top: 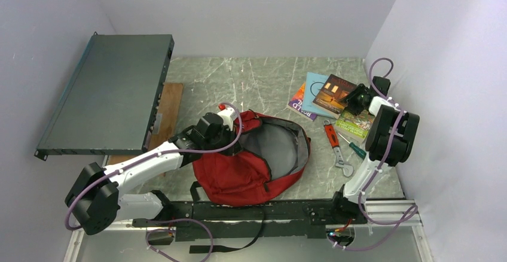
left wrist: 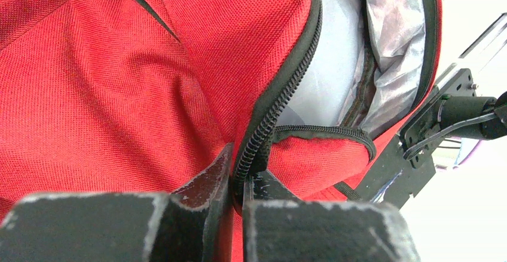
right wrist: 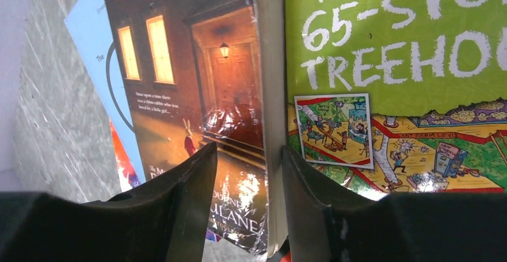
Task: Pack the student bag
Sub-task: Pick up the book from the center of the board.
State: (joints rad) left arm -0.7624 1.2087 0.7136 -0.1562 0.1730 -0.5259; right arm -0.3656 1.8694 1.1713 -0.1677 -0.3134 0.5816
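Gripping: left gripper (left wrist: 239, 175) clamped on zipper rim of student bag (top: 239, 175)
Bag spot: unzipped, middle of table (top: 251, 79), toward near edge
Straddling: right gripper (right wrist: 245, 172) spread apart astride dark book (right wrist: 179, 76) edge, far right corner
Neighbour: green book (right wrist: 394, 46) just beside

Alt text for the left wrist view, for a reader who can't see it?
The left gripper pinches the black zipper edge of the red student bag at its opening. Beyond the grip the bag gapes open, showing grey lining inside.
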